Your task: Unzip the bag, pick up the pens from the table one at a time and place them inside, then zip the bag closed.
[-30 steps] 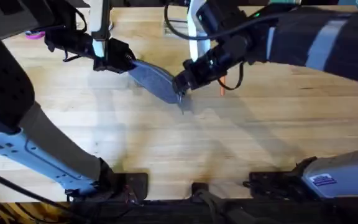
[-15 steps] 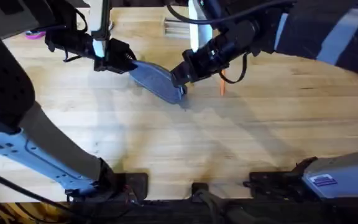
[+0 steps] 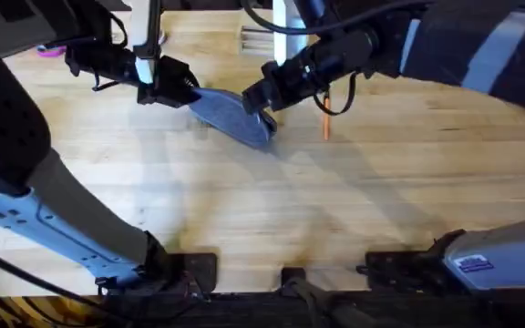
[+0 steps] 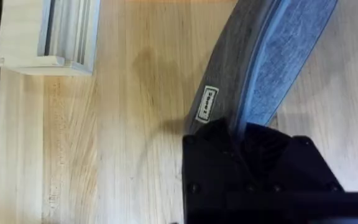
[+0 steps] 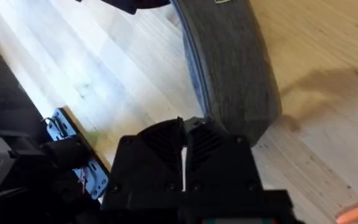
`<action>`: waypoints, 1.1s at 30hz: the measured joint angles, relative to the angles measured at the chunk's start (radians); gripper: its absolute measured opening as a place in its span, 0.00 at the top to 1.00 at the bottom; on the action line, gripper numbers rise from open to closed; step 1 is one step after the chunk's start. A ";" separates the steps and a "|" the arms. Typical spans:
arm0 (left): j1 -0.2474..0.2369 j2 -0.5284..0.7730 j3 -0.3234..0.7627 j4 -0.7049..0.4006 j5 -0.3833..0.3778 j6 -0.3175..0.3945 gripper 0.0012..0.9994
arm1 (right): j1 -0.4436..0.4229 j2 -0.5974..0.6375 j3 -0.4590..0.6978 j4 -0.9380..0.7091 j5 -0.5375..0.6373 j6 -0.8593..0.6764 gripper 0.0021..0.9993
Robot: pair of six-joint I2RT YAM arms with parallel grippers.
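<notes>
- The bag (image 3: 231, 116) looked light and soft: a fabric pouch that would sag and fold if held at one end alone, so it likely wanted one firm hold on an end and a second on the small zipper pull.
- It was an elongated grey-blue pouch with a darker grey side panel, a small white label (image 4: 209, 104) sewn on it, and a seam running along its length.
- It sat toward the far edge of the table (image 3: 272, 210), about midway between the left and right edges, slanting across the planks.
- The left gripper (image 3: 176, 91) was clamped on the bag's end, fabric pinched between its black fingers in the left wrist view.
- The right gripper (image 3: 261, 98) sat at the bag's other end with its fingers pressed together; whether they pinched the pull could not be told.
- One orange pen (image 3: 325, 120) lay on the wood just beside the right gripper, apart from the bag.
- Stacked white trays (image 4: 48, 31) stood near the far edge.
</notes>
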 joint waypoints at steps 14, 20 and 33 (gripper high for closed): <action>-0.001 0.000 0.000 0.003 -0.001 0.000 0.96 | 0.030 0.162 0.158 0.058 0.000 -0.003 0.97; 0.002 0.000 0.000 0.005 0.000 0.000 0.96 | 0.051 0.283 0.290 0.090 -0.001 -0.003 0.97; 0.015 0.000 0.003 0.010 -0.008 0.000 0.96 | 0.093 0.389 0.346 0.268 -0.010 0.020 0.97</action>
